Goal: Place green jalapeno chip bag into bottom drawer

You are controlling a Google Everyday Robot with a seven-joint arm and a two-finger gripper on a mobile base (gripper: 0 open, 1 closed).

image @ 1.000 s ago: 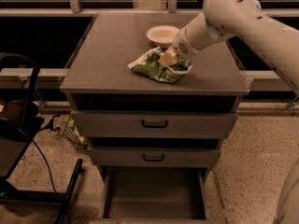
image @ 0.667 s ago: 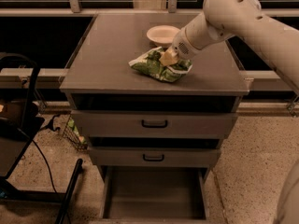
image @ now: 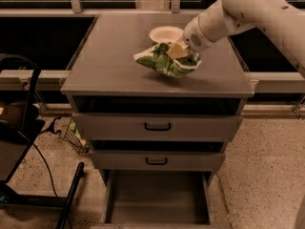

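The green jalapeno chip bag (image: pixel 164 62), crumpled green with white patches, is at the right middle of the grey cabinet top (image: pixel 109 56), all of it raised a little off the surface. My gripper (image: pixel 177 50) comes in from the upper right on the white arm and is shut on the bag's upper right part. The bottom drawer (image: pixel 157 199) is pulled out at the foot of the cabinet, showing a plain flat floor with nothing in it.
A round white bowl (image: pixel 166 34) stands just behind the bag. Two closed grey drawer fronts with black handles (image: pixel 157 126) (image: pixel 156 161) sit above the open drawer. A black stand with cables (image: pixel 21 128) is on the left, and a wire basket (image: pixel 76 136) is beside the cabinet.
The gripper and the bag have risen slightly and shifted a little to the right. The bowl and the drawers have not moved.
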